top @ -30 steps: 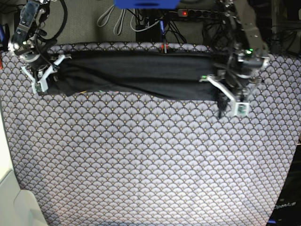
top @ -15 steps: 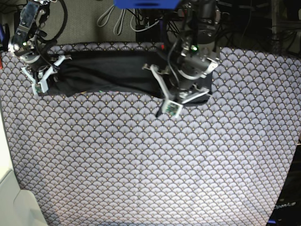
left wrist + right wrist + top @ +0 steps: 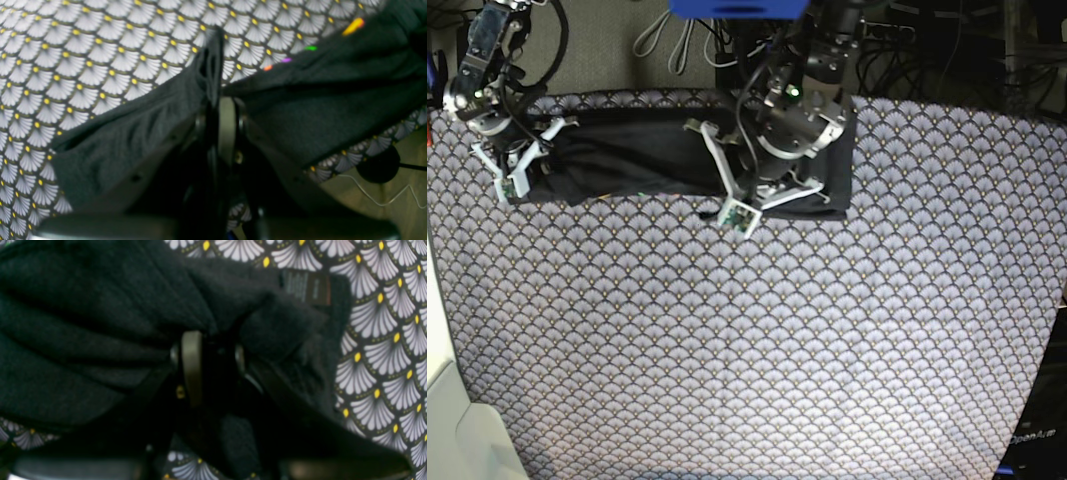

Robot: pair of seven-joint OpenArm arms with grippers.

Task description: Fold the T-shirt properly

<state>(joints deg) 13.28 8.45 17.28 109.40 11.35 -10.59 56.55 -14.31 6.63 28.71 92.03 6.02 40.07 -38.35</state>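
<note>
Base view: left gripper point(image 3: 745, 196), pinched shut on shirt point(image 3: 627, 150) end, has swung it over twd right gripper point(image 3: 512, 165), w/ jaws closed on other end, so fold's halfway.

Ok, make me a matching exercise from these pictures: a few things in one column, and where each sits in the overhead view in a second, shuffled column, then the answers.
Things:
1. left gripper
2. right gripper
3. T-shirt
4. scallop-print cloth

Places in the base view:
A. far left end of the dark strip, clamped on fabric
B. covering the table, under everything
C. near the strip's middle, carrying a pinched fold
D. long dark band along the far edge

Pairs: 1-C, 2-A, 3-D, 4-B
</note>
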